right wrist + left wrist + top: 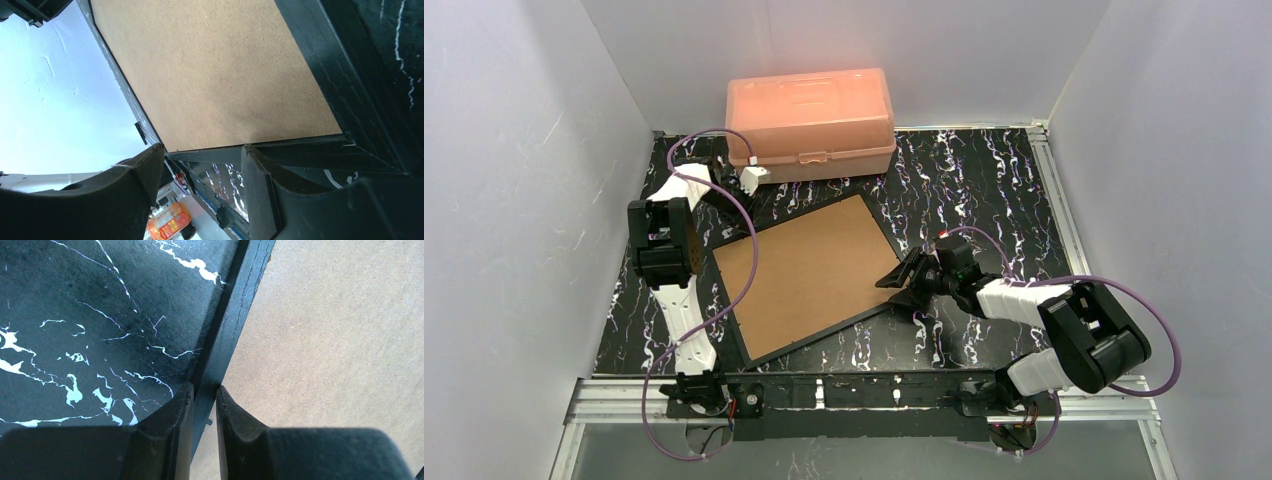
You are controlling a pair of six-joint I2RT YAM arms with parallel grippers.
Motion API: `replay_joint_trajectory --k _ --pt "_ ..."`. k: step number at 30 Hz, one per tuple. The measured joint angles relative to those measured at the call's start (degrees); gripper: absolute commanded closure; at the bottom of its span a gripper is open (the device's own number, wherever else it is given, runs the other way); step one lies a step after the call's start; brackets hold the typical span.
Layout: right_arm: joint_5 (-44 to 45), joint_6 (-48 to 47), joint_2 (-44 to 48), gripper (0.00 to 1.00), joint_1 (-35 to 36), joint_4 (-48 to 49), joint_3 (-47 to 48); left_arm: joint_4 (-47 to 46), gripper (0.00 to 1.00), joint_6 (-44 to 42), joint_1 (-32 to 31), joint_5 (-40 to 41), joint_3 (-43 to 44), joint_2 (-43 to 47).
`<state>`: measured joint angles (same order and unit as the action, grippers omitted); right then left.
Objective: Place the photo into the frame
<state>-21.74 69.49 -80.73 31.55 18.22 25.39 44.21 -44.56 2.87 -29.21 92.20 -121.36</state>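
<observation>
Backing board (809, 270) fills the frame (824, 333); the photo is unseen, maybe already inside. Left pincer (205, 390) clenches its rail; right pincer (202, 152) straddles its corner, grip unclear.

Left hand (205, 400): two dark fingers closed narrowly on the black rail of the frame (240, 305), one on each side. Right of the rail lies the brown backing board (340, 350), inside the frame. Left of it is the black white-veined desk (90, 315).
</observation>
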Motion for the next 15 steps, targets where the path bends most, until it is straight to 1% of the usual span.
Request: replay_joint_trajectory --k 9,15 --pt "2.0 0.9 0.0 0.37 1.1 0.1 0.0 -0.7 0.89 0.0 0.0 0.0 -0.8 0.5" --pt "5.2 1.6 -1.4 0.39 3.4 2.5 0.0 -1.3 0.89 -0.2 0.0 0.0 -1.5 1.0"
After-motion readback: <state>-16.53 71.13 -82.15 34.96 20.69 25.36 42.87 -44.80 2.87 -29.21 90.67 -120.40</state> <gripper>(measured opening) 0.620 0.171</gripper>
